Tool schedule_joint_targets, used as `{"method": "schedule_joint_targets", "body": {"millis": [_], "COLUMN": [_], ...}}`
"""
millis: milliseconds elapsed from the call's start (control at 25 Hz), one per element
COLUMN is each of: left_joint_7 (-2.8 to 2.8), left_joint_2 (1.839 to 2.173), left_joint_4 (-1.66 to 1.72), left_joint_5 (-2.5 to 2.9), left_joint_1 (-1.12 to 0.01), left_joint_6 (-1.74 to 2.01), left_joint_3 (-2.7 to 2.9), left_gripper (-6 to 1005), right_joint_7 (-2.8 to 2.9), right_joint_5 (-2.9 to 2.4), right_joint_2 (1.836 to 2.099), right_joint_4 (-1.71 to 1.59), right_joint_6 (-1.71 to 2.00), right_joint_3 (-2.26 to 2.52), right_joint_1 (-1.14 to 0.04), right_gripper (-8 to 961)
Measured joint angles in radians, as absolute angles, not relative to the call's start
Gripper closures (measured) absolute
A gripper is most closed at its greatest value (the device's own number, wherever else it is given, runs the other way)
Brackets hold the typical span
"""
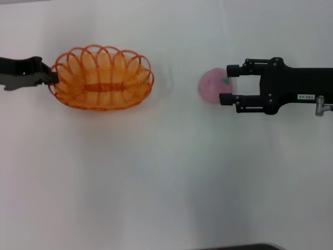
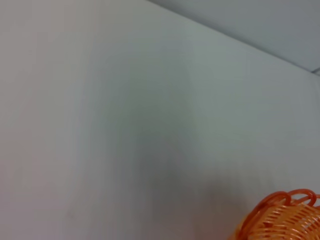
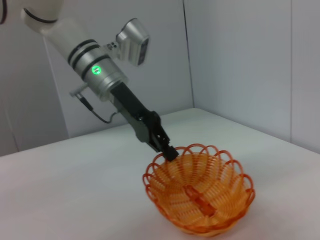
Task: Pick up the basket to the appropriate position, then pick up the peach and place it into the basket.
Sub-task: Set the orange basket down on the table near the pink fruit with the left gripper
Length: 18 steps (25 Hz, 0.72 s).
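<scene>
The orange wire basket [image 1: 101, 78] sits on the white table at the left. My left gripper [image 1: 52, 77] is at the basket's left rim and looks shut on a rim loop; the right wrist view shows it [image 3: 170, 152] pinching the rim of the basket [image 3: 200, 195]. A corner of the basket [image 2: 285, 215] shows in the left wrist view. The pink peach [image 1: 212, 86] lies on the table right of centre. My right gripper [image 1: 229, 84] is open, with its fingertips [image 1: 232, 69] on either side of the peach's right edge. The peach is hidden in both wrist views.
The white table [image 1: 166, 182] spreads between basket and peach and toward the front. A grey wall [image 3: 240, 60] stands behind the table's far edge. The left arm [image 3: 100, 70] reaches down to the basket.
</scene>
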State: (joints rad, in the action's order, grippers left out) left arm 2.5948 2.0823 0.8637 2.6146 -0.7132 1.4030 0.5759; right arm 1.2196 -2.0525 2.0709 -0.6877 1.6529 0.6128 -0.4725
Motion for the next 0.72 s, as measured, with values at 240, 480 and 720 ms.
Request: {"method": "schedule_joint_targets", "body": {"millis": [240,480,720], "left_joint_7": [2.600,2.592,2.542], "left_joint_2": [2.075,2.074,2.066], "left_joint_4": [0.831,0.827,0.841], "left_joint_5": [2.616,2.616,2.616], "left_joint_1": [-0.709,-0.706,-0.694], "left_joint_6": [1.377,1.364,1.379], "left_joint_3": [0.577,0.577,0.580], "left_gripper": [958,953,603], "right_joint_7": [1.218,1.218,1.223], "right_joint_5": [-2.053,-2.054,-2.053], "right_joint_2": [2.072,2.076,2.079], "right_joint_4": [-0.687,-0.687,-0.687], "right_joint_6": [1.634,1.633,1.632], "right_joint_3": [0.617,0.617,0.605], "right_joint_1": [-0.478,-0.482,-0.481], "right_gripper": [250,252,254]}}
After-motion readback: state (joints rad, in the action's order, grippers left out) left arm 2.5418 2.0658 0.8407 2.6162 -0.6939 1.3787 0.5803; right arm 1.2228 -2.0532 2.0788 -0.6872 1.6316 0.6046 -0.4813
